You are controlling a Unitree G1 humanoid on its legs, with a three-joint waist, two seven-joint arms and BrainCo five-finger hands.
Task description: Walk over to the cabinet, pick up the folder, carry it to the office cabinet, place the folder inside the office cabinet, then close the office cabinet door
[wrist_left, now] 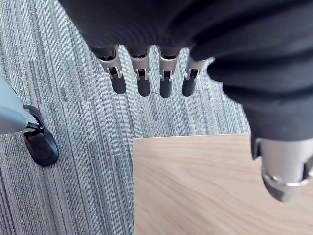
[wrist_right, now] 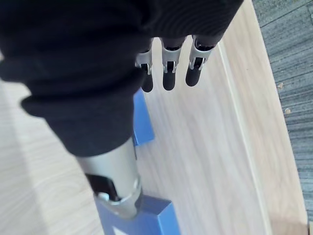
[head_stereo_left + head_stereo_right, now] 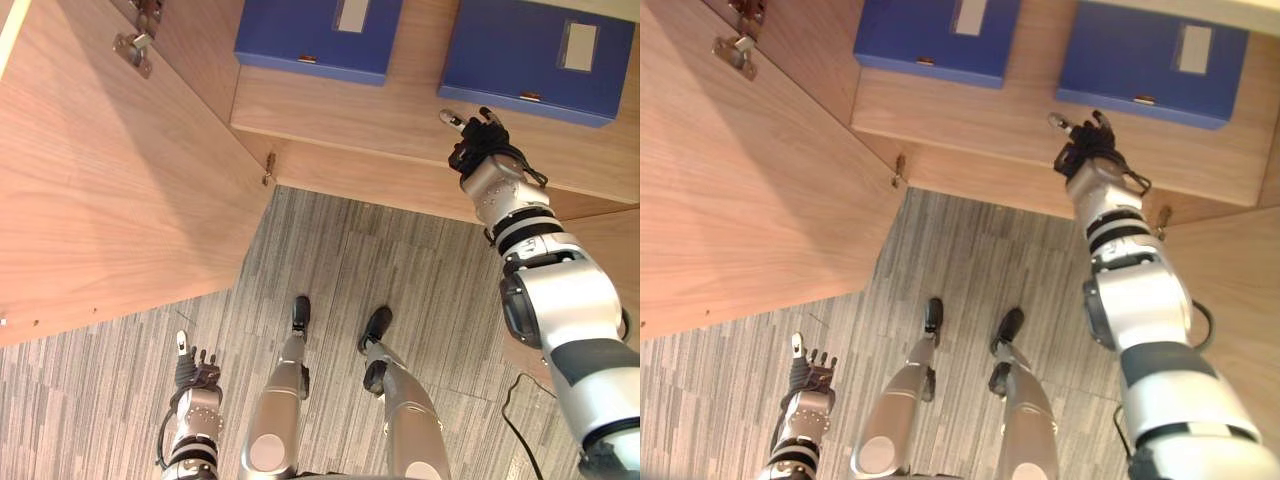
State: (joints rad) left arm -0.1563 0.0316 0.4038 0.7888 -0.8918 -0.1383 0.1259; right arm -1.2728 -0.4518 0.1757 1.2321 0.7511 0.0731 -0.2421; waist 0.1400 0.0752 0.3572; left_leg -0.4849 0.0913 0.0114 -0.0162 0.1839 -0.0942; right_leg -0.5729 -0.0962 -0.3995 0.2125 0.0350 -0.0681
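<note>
Right eye view: right hand (image 3: 1087,143), fingers straight and released, sits just short of the blue folder (image 3: 1120,62). Its labelled face points up, long axis crosswise.

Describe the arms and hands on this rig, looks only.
The left arm and right arm are rounded silver-grey shells with black bands near the wrist. The left hand and right hand wear dark ribbed covers, and their silver fingers end in dark tips.
</note>
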